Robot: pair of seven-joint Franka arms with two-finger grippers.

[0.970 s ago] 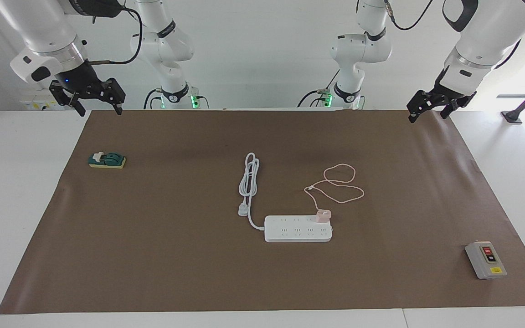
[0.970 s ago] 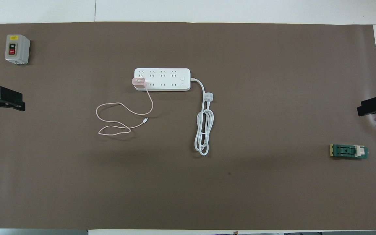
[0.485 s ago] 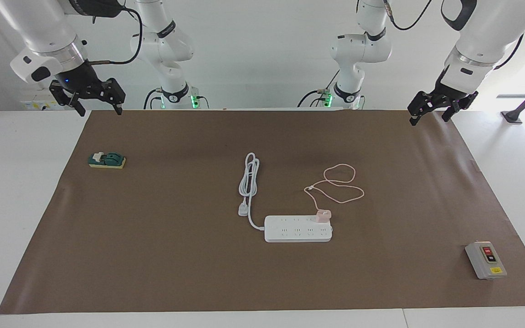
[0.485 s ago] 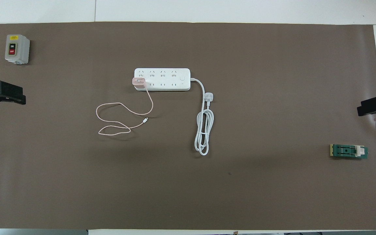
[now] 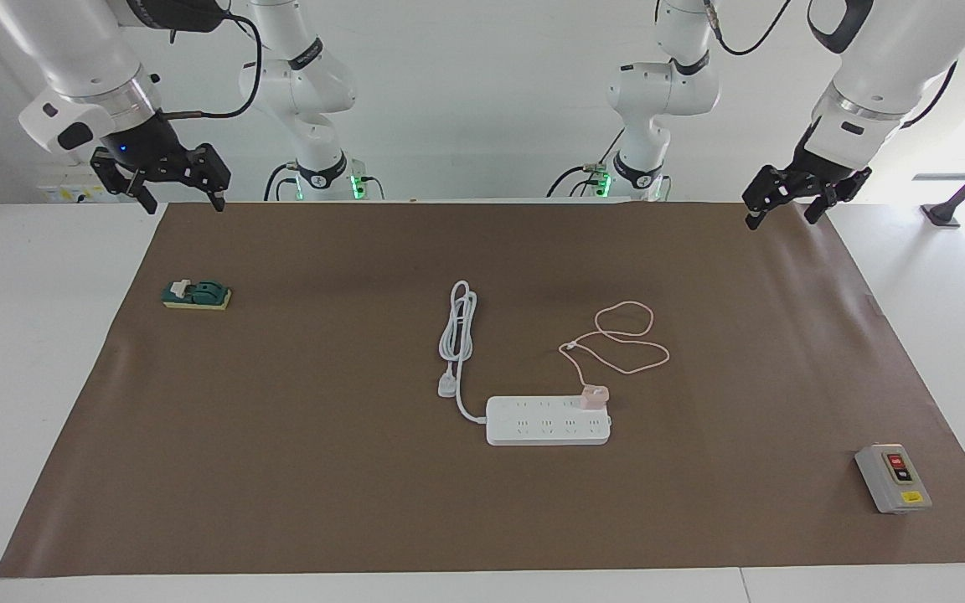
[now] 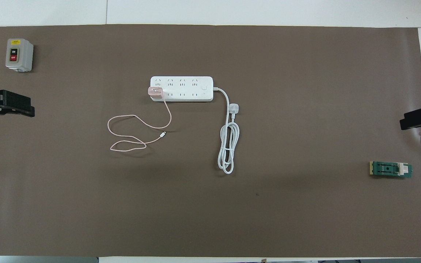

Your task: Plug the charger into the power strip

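The white power strip [image 5: 545,423] [image 6: 185,88] lies flat mid-table. The small pink charger [image 5: 594,396] [image 6: 155,91] stands on it, on the end socket of the row nearer the robots, toward the left arm's end. Its thin pink cable [image 6: 170,116] loops over the mat nearer the robots. My left gripper [image 5: 781,216] [image 6: 13,106] hangs open and empty over the mat's edge at the left arm's end, well away from the strip. My right gripper [image 5: 184,203] [image 6: 413,118] waits open and empty over the middle of the mat's edge at the right arm's end.
The strip's thick white cord [image 5: 459,327] lies coiled nearer the robots, its three-pin plug [image 5: 447,387] loose beside the strip. A grey button box [image 5: 893,477] sits farther out at the left arm's end. A green block [image 5: 197,295] lies near the right gripper.
The left gripper has risen slightly and drifted a little in over the mat. The right arm, charger and strip have not moved.
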